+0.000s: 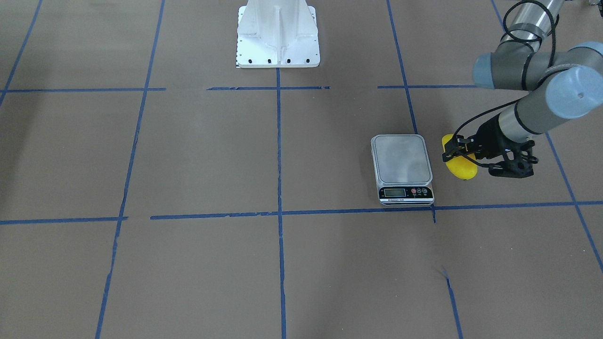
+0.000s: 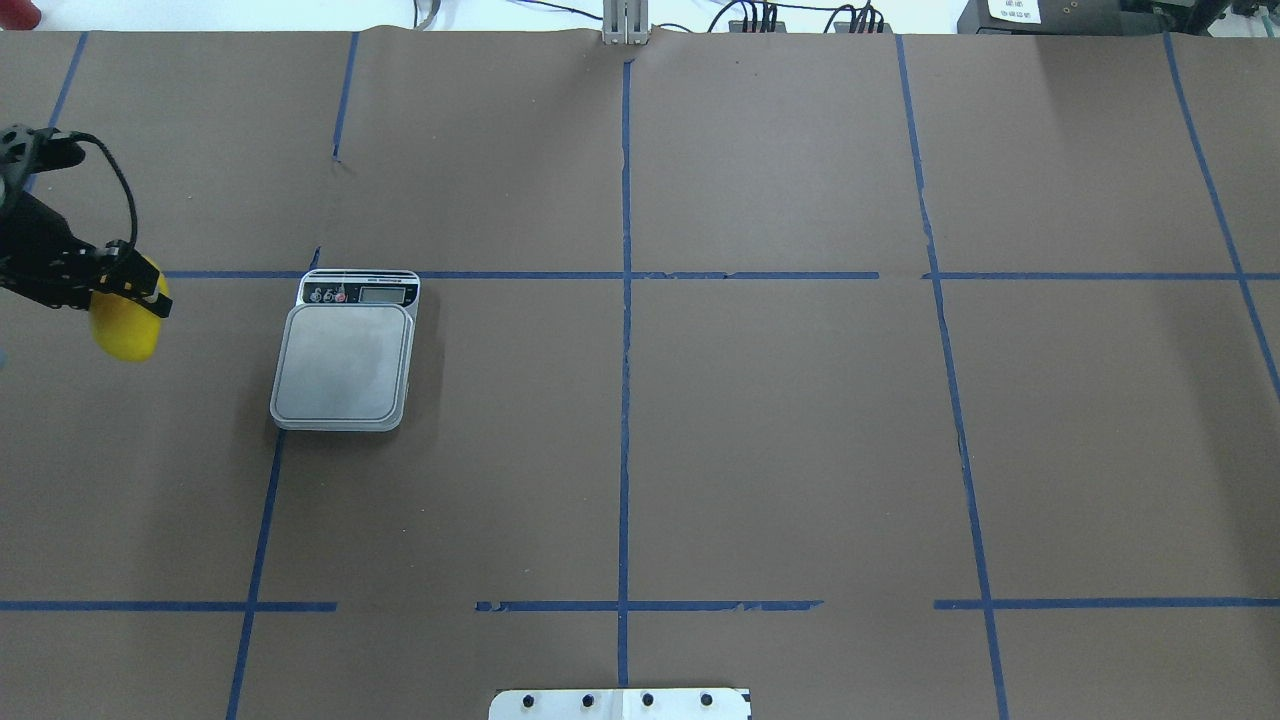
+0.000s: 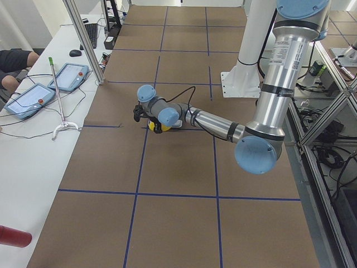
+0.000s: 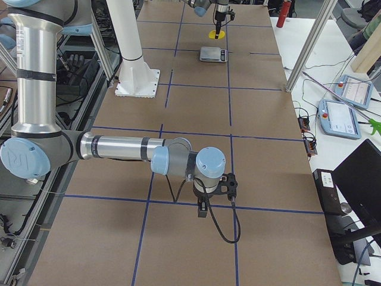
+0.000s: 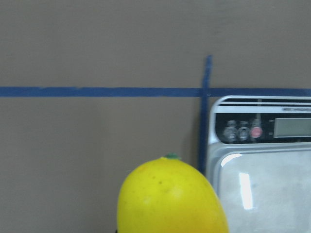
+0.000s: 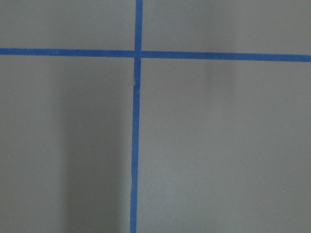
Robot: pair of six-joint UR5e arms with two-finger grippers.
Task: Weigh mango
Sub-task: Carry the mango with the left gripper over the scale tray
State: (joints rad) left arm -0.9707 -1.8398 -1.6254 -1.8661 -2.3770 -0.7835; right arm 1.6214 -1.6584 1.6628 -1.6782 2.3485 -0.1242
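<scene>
left gripper: clenched on the mango, fingers across one end of it, most of the fruit sticking out beyond them.
mango: close to the table's left edge, about halfway between the robot-side edge and the operators' edge. i can't tell if it is clear of the paper or resting on it.
scale: a little further in from the left edge, near the mango but not touching it. its platform is bare and its display faces the operators' edge, against a blue tape line.
right gripper: over by the right edge, well apart from all this. i cannot tell whether it is released or clenched, and its wrist camera shows only paper and tape.
step as i judge it: carry the fruit across to the platform and let go.
risk, slip: the skin looks glossy and the hold is off-centre, so i'd expect it could swivel or drop mid-carry.
risk, clip: travelling too low would catch the scale's rim and shove it.
risk, roll: a release off-centre or from height could send the fruit rolling off the platform.
risk, false reading: fingers pressing on the platform or touching the fruit would spoil the number.
</scene>
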